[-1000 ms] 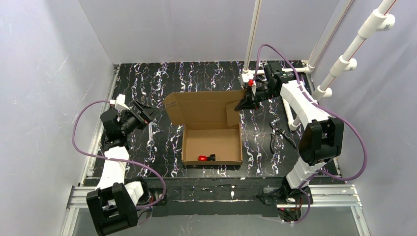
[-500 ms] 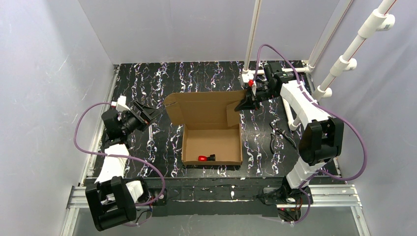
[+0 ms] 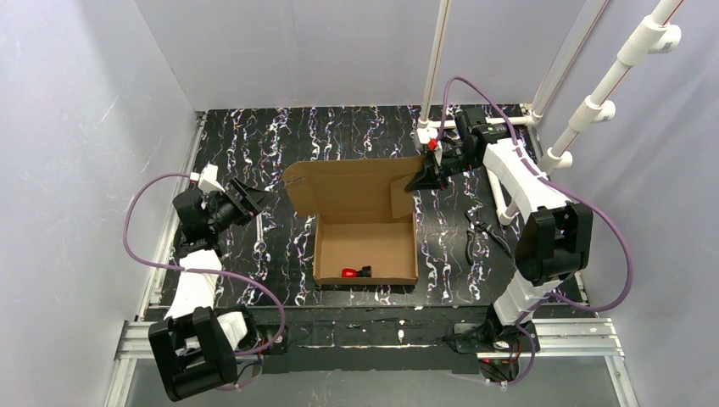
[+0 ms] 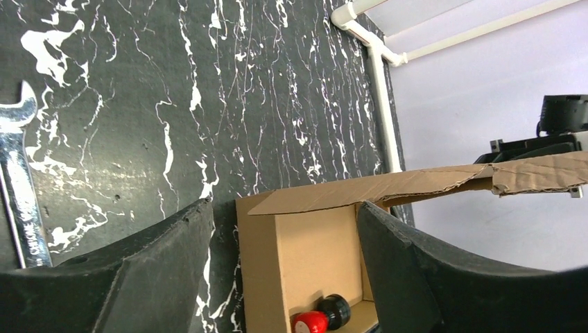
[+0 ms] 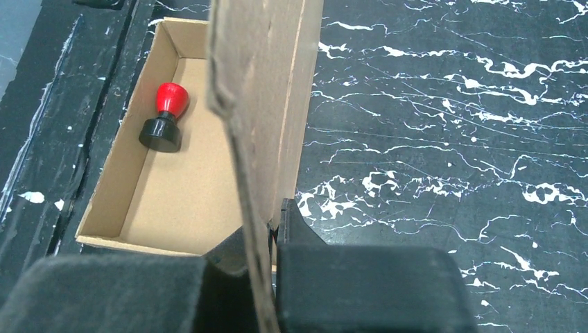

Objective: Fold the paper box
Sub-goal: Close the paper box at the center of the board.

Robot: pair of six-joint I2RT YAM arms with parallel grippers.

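Lying near the middle of the black marbled table (image 3: 254,136), the paper box (image 3: 365,250) is sitting with its shallow tray toward the arm bases. Its lid is standing raised along the far side, with a flap sticking out at each end. The right gripper (image 3: 420,181) is clamping the right end of that raised lid, its fingers pressed together on the cardboard edge that is running up between them. The left gripper (image 3: 261,198) is hovering off the lid's left flap, near it but apart from it, with its fingers parted and nothing between them. A pair of pliers (image 3: 483,233) is lying on the table to the right of the tray. A wrench (image 4: 21,194) is lying on the table by the left gripper. A red-and-black knob (image 3: 354,272) is lying inside the tray, close to its near wall.
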